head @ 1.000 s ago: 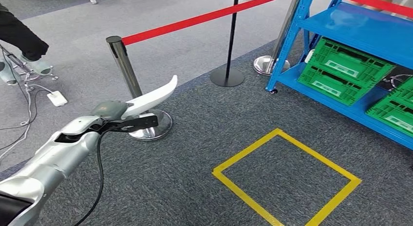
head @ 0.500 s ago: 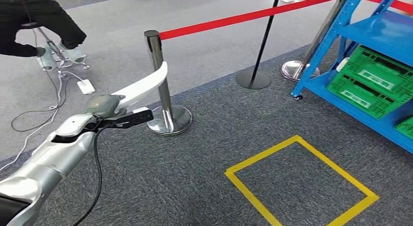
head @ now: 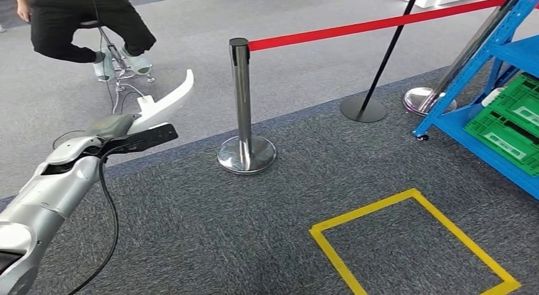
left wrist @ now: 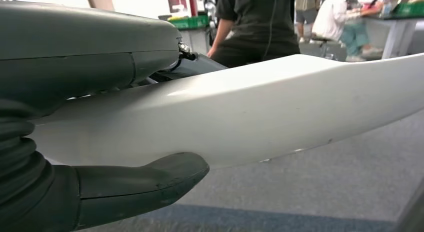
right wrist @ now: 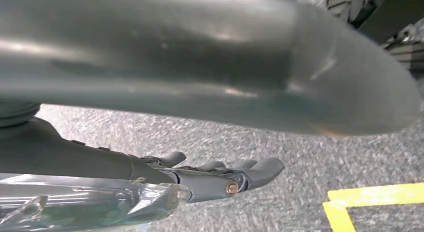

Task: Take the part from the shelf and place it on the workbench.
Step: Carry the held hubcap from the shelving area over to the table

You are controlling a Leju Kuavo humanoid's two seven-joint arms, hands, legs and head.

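The part (head: pixel 166 103) is a long, curved white shell. My left hand (head: pixel 121 133) grips it at its near end and holds it out over the carpet, its tip pointing up and away toward a seated person. In the left wrist view the part (left wrist: pixel 250 107) lies across the picture, with the thumb (left wrist: pixel 140 184) pressed under it and the grey hand cover above. My right hand (right wrist: pixel 220 174) hangs over the grey carpet with its fingers stretched out and nothing in them.
A chrome stanchion (head: pixel 245 98) with a red belt (head: pixel 368 29) stands just ahead. A black pole base (head: pixel 363 108) and a blue shelf (head: pixel 508 47) with green crates (head: pixel 511 120) are at the right. A yellow tape square (head: pixel 413 244) marks the carpet. A person (head: pixel 82 21) sits at the far left.
The whole view has swung to the left, so the stanchion, shelf and yellow square have slid right. My left hand still holds the white part the same way.
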